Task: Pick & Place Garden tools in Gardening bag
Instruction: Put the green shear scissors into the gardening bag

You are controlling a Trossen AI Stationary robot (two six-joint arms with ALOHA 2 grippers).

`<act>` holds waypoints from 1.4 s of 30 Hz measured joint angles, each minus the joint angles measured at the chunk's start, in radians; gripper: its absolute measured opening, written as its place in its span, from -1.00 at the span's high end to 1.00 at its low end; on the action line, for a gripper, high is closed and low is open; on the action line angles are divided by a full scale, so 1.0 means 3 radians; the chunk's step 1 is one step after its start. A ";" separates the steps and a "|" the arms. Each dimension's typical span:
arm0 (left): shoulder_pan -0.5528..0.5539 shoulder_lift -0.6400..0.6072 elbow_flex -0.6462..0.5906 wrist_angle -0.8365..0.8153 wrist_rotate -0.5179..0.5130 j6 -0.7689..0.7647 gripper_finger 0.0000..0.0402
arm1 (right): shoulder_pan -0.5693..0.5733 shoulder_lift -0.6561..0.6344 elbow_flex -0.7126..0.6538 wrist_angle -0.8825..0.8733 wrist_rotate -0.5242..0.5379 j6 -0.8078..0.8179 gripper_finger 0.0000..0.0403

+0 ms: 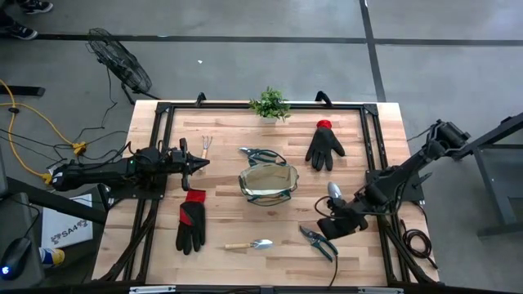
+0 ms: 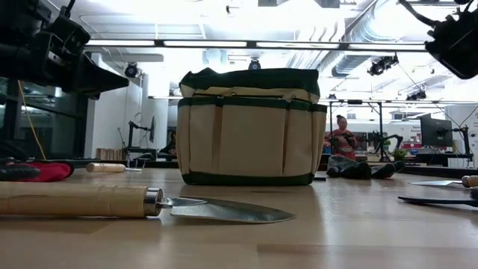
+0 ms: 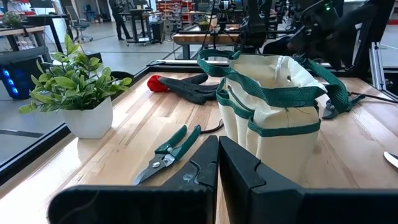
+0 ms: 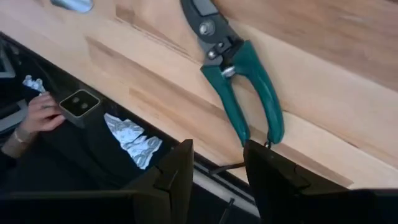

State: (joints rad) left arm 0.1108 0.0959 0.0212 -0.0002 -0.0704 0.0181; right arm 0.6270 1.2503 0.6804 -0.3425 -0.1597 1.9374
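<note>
We found the right gripper (image 4: 216, 163) poised over the green-handled pruning shears (image 4: 239, 81) near the table's front right corner, its fingers standing partly apart and holding nothing; the shears lay flat on the wood just ahead of the fingertips. We judged the step in hand to be the approach to these shears, with no grasp yet made. The next move would call for lowering the fingers astride the handles, closing firmly, then lifting and carrying toward the gardening bag (image 1: 267, 183), which stood upright at mid-table with its mouth open.

The left gripper (image 3: 217, 155) was closed and empty, waiting at the left of the table and facing the bag. A second pair of shears (image 3: 169, 152) lay just ahead of it, between the potted plant (image 1: 270, 104) and the bag.

Other tools remained out on the table: one glove (image 1: 192, 222) at front left, another glove (image 1: 325, 145) at rear right, a wooden-handled trowel (image 1: 250, 244) at the front, a further trowel (image 1: 333, 193) close by the right arm, and a small hand rake (image 1: 207, 146) at rear left. We could not tell whether anything lay inside the bag.

The surface was a pale wooden plank table (image 1: 229, 135) edged by a black frame. Beyond it we noted a workshop hall with benches, a floor fan (image 1: 118, 61), and a person's hand (image 4: 38, 115) below the table edge.
</note>
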 joint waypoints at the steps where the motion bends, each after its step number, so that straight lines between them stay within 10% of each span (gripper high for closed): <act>1: 0.0000 -0.0001 0.0000 0.0000 0.0000 0.0000 0.95 | 0.0013 0.0000 0.0000 0.0003 0.0047 0.0001 0.33; 22: 0.0000 -0.0001 0.0000 -0.0001 -0.0002 0.0000 0.95 | 0.0092 0.0847 0.1201 -0.1067 0.0070 -0.0279 0.50; 31: 0.0000 -0.0001 0.0000 -0.0001 -0.0003 0.0000 0.95 | 0.0212 0.1284 0.1258 -0.1227 -0.0343 -0.0106 0.50; 42: 0.0000 0.0000 0.0000 0.0000 -0.0006 0.0000 0.95 | 0.0208 0.1336 0.1258 -0.1390 -0.0038 -0.0350 0.50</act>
State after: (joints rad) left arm 0.1108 0.0959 0.0212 -0.0002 -0.0723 0.0181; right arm 0.6895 1.6512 1.0576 -0.7596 -0.1711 1.8324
